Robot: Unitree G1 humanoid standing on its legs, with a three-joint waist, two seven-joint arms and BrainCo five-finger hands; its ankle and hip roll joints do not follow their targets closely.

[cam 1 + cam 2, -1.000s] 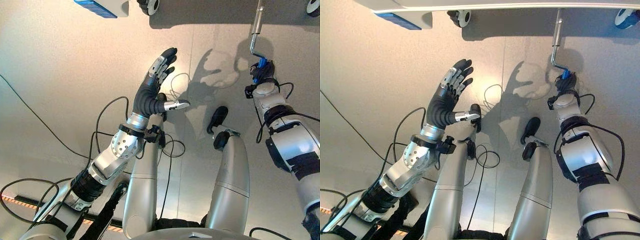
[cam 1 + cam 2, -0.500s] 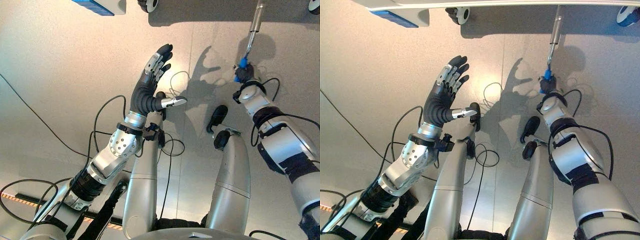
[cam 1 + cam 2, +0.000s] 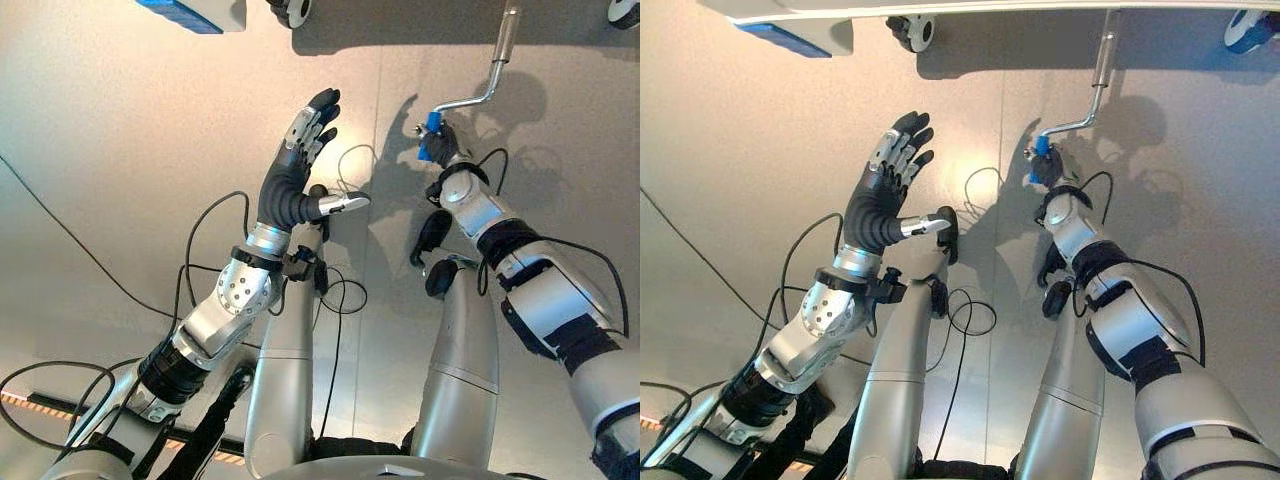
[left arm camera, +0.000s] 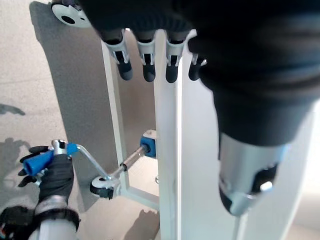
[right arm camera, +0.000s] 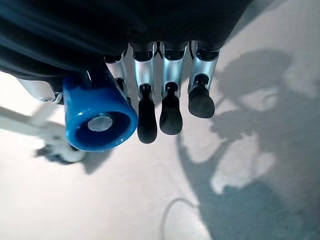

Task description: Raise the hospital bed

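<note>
1. Half a turn: the right hand (image 3: 441, 150), curled round the blue crank grip (image 5: 99, 118), has swung the crank (image 3: 1080, 112) leftward under the bed (image 4: 170, 165), so raising is under way.
2. Left hand (image 3: 295, 175) hovers open, idle.

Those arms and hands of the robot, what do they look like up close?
Both arms are silver-grey metal tubes with black bands and round joints, and thin black cables loop beside them. The left hand and right hand have silver fingers with dark tips, and a dark ribbed cover runs over the back and wrist.
</note>
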